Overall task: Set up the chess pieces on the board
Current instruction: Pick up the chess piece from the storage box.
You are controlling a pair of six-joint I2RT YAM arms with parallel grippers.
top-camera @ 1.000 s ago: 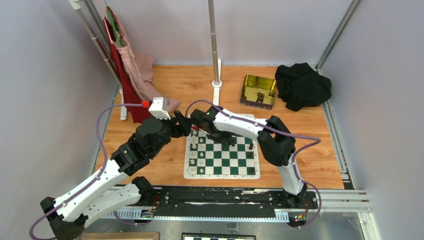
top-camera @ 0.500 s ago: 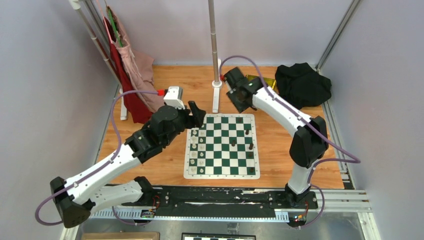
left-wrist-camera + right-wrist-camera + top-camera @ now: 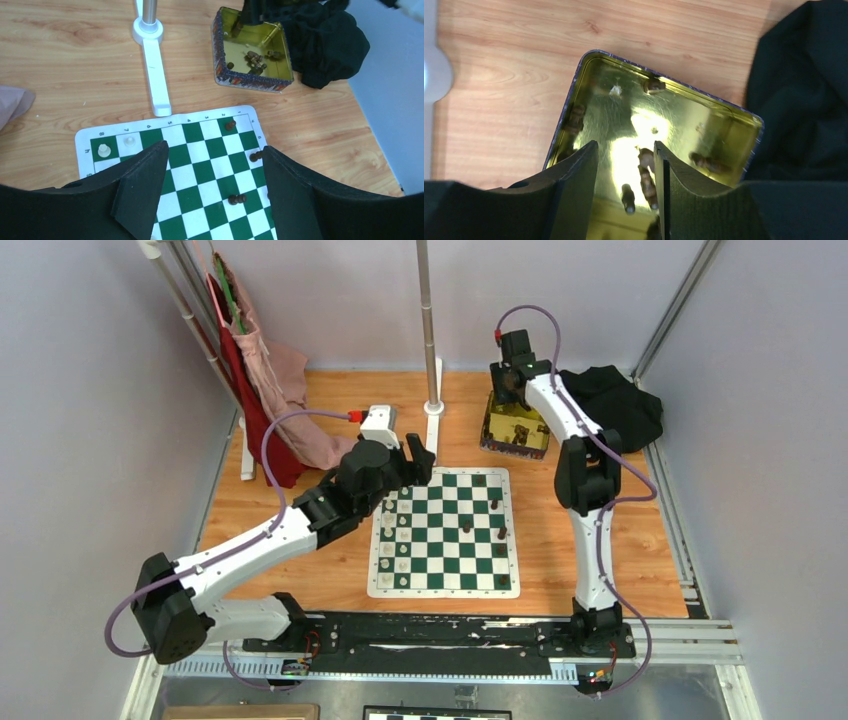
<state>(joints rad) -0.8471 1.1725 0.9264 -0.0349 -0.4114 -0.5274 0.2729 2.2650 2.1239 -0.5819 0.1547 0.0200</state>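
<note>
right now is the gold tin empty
No, several dark brown chess pieces lie loose on the floor of the gold tin in the right wrist view.

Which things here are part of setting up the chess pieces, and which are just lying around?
For the job: board, dark brown chess pieces, gold tin holding more of them.
Just lying about: black cloth, hanging pink and red clothes, white pole stand.
</note>
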